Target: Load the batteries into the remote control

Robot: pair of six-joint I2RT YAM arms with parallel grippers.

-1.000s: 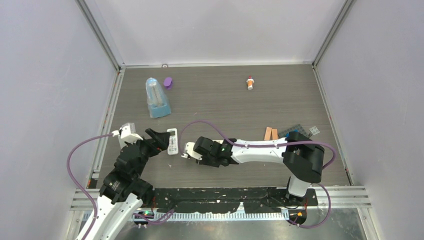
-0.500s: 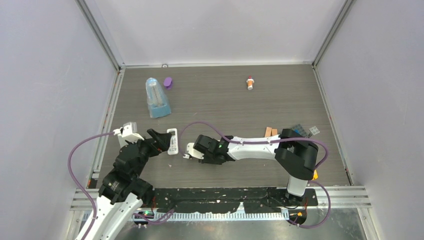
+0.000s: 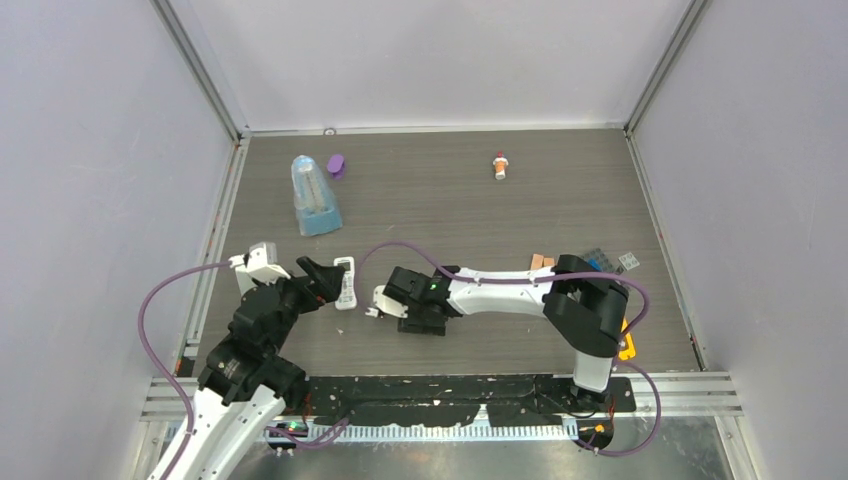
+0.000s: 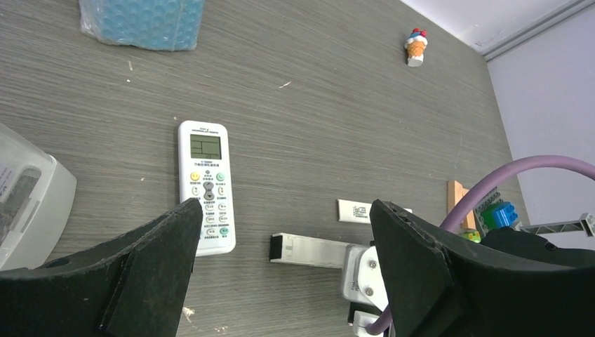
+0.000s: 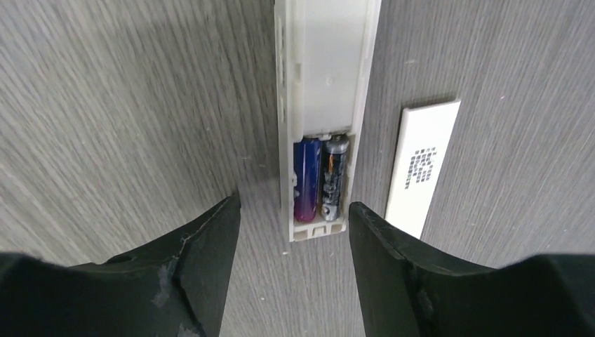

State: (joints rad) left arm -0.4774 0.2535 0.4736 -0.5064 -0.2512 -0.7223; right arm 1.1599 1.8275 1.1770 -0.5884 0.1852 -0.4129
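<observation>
Two batteries lie lengthwise in the open bay of a white bar, its end between the spread, empty right fingers; the spread left fingers face the remote beside the bar.

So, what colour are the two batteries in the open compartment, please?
Purple battery and dark battery; right wrist view.

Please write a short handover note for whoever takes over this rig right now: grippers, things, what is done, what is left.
Left gripper: open, empty, near the remote control, which lies face up on the table.
Right gripper: open, empty, above the narrow white bar.
Done: purple battery and dark battery sit in the bar's open compartment.
Left: the cover lies beside the bar, not yet on. No other batteries clearly visible.
</observation>
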